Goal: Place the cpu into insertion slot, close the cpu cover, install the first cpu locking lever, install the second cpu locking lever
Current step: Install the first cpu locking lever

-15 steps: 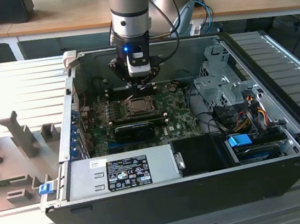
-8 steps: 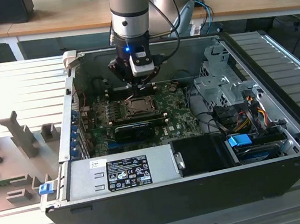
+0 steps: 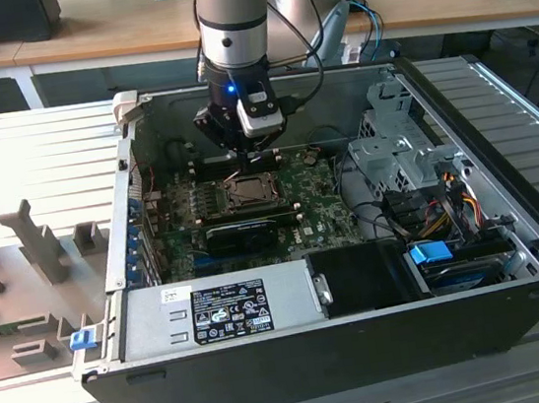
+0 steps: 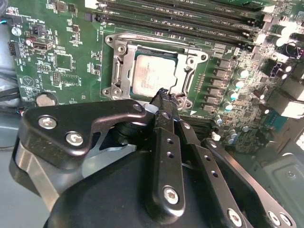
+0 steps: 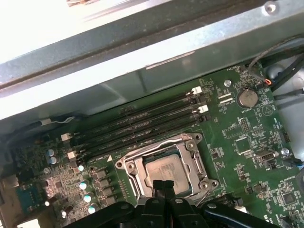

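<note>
Pincer (image 4: 164, 95): on the arm, inside the open case (image 3: 271, 360). We record it closed, tips together, nothing seen between them.

Cpu (image 4: 153, 78): seated flat in the insertion slot (image 4: 111, 42), pale face up.

Cpu cover (image 4: 122, 71): we judge it lowered, its frame lying flat round the cpu. Whether any lever is latched we cannot tell.

Relation: in both wrist views the pincer tips stand at the slot's rim, on the side away from the memory slots (image 4: 190, 19), and the cpu lies just beyond them. Touching or just above the rim, we cannot tell. In the exterior view the pincer hangs over the slot.
</note>
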Robot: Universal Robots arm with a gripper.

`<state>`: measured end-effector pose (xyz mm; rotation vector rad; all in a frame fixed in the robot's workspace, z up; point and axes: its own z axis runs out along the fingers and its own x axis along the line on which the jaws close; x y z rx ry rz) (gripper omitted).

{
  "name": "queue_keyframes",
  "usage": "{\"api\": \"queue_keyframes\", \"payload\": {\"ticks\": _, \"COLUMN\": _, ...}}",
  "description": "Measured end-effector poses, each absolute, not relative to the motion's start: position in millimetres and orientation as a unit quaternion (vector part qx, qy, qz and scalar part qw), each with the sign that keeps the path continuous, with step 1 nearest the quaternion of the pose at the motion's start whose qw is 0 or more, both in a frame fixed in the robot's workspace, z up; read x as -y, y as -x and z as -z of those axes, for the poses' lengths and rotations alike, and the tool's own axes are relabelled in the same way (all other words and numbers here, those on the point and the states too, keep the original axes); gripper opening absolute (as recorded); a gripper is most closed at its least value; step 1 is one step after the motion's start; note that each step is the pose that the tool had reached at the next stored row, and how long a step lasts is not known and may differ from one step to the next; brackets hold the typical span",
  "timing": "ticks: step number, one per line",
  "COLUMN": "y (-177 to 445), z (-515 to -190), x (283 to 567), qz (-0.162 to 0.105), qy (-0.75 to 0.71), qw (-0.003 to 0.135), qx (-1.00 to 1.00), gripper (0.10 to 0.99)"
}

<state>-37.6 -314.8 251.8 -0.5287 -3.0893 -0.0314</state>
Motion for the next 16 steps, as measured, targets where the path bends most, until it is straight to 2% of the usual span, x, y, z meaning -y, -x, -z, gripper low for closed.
{"api": "queue_keyframes", "payload": {"ticks": 16, "y": 37.6, "z": -251.8, "x": 314.8, "qz": 0.01, "qy": 0.108, "qw": 0.004, "qx": 0.994, "gripper": 0.106}}
